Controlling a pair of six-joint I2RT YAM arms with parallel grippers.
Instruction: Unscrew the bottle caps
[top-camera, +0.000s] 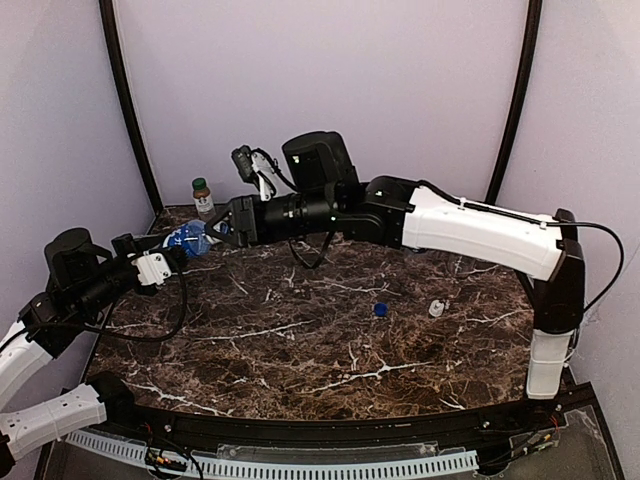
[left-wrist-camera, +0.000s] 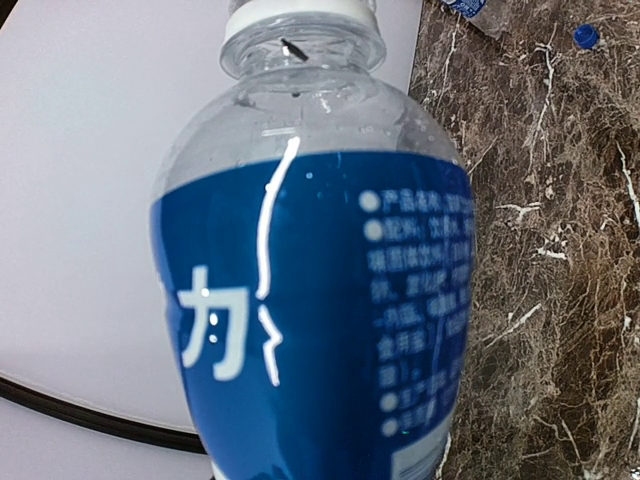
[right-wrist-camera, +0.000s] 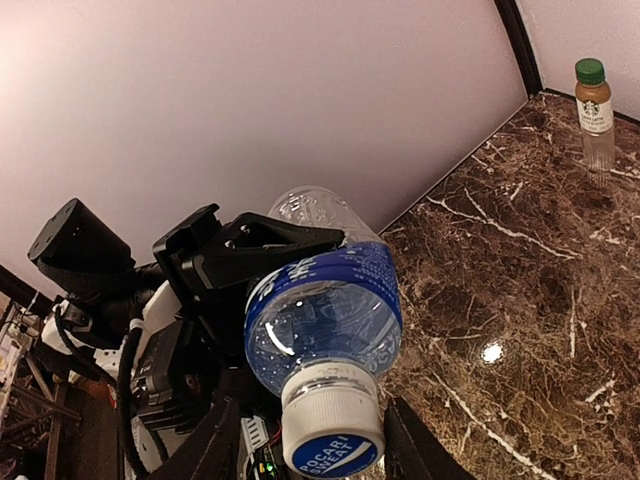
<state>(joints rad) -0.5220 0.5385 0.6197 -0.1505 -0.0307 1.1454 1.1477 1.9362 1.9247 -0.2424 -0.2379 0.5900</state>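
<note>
The left gripper (top-camera: 172, 252) is clenched on a blue-labelled bottle (right-wrist-camera: 325, 310), holding it over the far left of the table (top-camera: 330, 350) with its white cap (right-wrist-camera: 333, 436) pointing right. The right gripper (right-wrist-camera: 318, 452) is spread around that cap, one finger (right-wrist-camera: 215, 450) to either side, with a gap showing, so it is not clamped. A brownish bottle (top-camera: 203, 197) stands upright in the far left corner, green top on. A loose blue cap (top-camera: 380, 309) and a loose white cap (top-camera: 436, 308) lie right of centre, apart from each other.
</note>
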